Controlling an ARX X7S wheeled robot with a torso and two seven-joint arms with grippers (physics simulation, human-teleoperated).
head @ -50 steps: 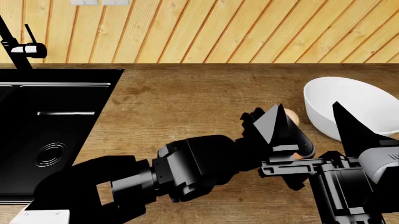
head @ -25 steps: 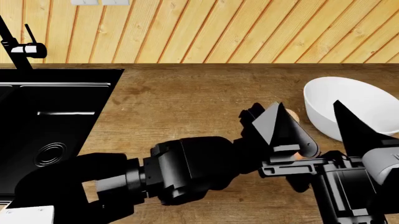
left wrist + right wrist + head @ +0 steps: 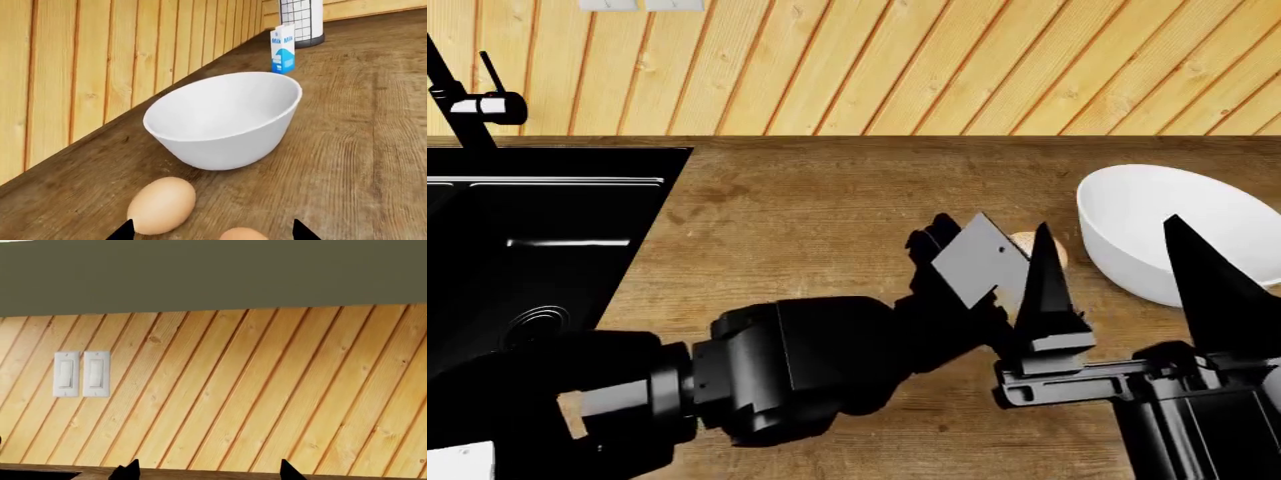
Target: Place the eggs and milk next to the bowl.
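Note:
In the left wrist view the white bowl [image 3: 220, 120] stands on the wooden counter. The two eggs lie in front of it: the bigger egg [image 3: 162, 205] and the smaller egg [image 3: 243, 234], cut by the frame edge. The milk carton [image 3: 282, 49] stands well beyond the bowl. My left gripper [image 3: 213, 234] is open, its tips either side of the eggs and holding nothing. In the head view the left gripper [image 3: 1001, 265] is left of the bowl [image 3: 1154, 215], with one egg [image 3: 1044, 248] showing by it. My right gripper [image 3: 1134, 290] is open and empty, pointing at the wall.
A black sink [image 3: 547, 270] with a faucet [image 3: 474, 100] fills the left of the counter. A wire-frame holder [image 3: 300, 20] stands behind the milk carton. The wooden plank wall, with two switch plates [image 3: 81, 374], runs along the back.
My left gripper has drawn back to the left, away from the eggs and bowl. The right gripper has shifted slightly right and lower in view.

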